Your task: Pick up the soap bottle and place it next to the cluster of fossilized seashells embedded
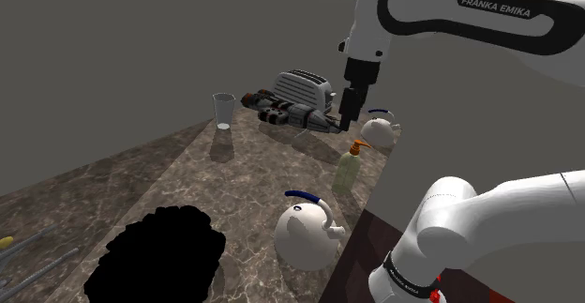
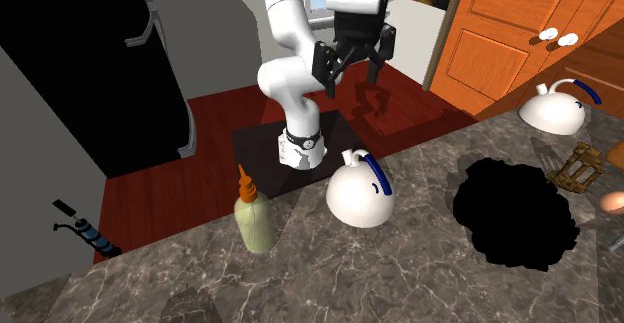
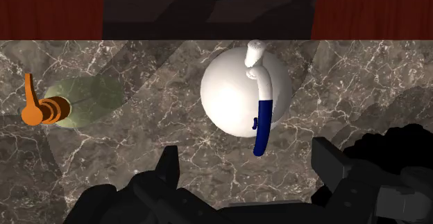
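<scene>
Wide open and holding nothing, the black gripper [image 2: 350, 71] hangs high above the tabletop's [image 2: 400, 271] edge nearest the arm's stand [image 2: 262, 149], its two fingers [image 3: 168, 168] standing well apart. In the wrist view a white kettle [image 3: 232, 94] with a blue-and-white handle lies ahead of the fingers, roughly on the line between them, and the soap bottle [image 3: 82, 101] sits off to one side, clear of both fingers. The soap bottle [image 2: 256, 221] has a pale green body and an orange pump; it stands upright on the brown marbled stone, close to the edge, near the white kettle [image 2: 360, 193] on the second exterior view's left and not touching it. In the shoulder view the gripper [image 1: 348, 121] appears directly above the soap bottle [image 1: 348, 170], with a clear gap between them, while the white kettle [image 1: 306, 231] sits nearer the camera. Beyond the bottle in that view stand a second white kettle [image 1: 382, 128], a silver toaster [image 1: 304, 87] and a clear glass [image 1: 223, 110]. An irregular black area [image 2: 515, 211] breaks the stone on the far side of the white kettle from the bottle, and a brownish ribbed object [image 2: 577, 167] lies just past it, well apart from the bottle. Orange cabinet doors [image 2: 510, 26] rise behind the tabletop in the second exterior view.
</scene>
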